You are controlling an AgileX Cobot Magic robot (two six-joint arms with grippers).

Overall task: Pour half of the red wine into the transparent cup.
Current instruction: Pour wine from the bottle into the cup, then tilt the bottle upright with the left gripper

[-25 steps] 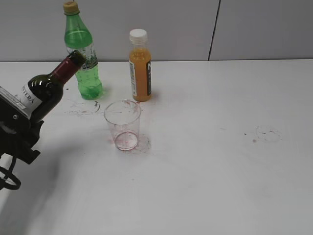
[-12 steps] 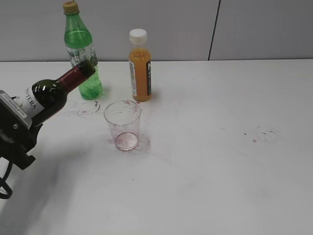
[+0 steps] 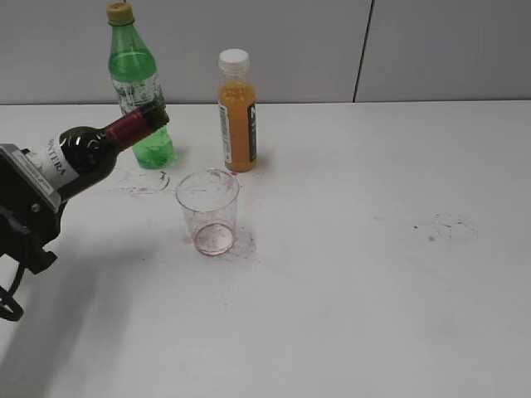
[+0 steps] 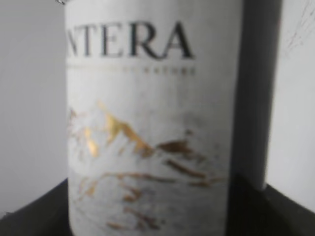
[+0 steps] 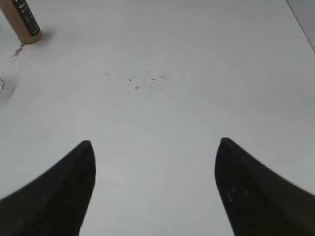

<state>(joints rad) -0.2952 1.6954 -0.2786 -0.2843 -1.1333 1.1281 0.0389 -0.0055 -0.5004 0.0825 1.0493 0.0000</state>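
My left gripper (image 3: pixel 25 211) is shut on the dark wine bottle (image 3: pixel 87 157) at the left of the exterior view. The bottle is tilted far over, its red foil neck (image 3: pixel 139 124) pointing right and up, above and left of the transparent cup (image 3: pixel 208 211). No wine shows leaving the mouth. The cup stands upright with only reddish stains at its bottom. In the left wrist view the bottle's white label (image 4: pixel 147 123) fills the picture. My right gripper (image 5: pixel 153 150) is open and empty over bare table; it is out of the exterior view.
A light green plastic bottle (image 3: pixel 137 91) stands behind the wine bottle's neck. An orange juice bottle (image 3: pixel 237 112) with a white cap stands behind the cup, and its base shows in the right wrist view (image 5: pixel 24 24). Faint stains (image 3: pixel 452 225) mark the white table at the right.
My left gripper has tipped the wine bottle further toward horizontal; the neck now reaches closer to the cup. The cup and the other bottles have not moved.
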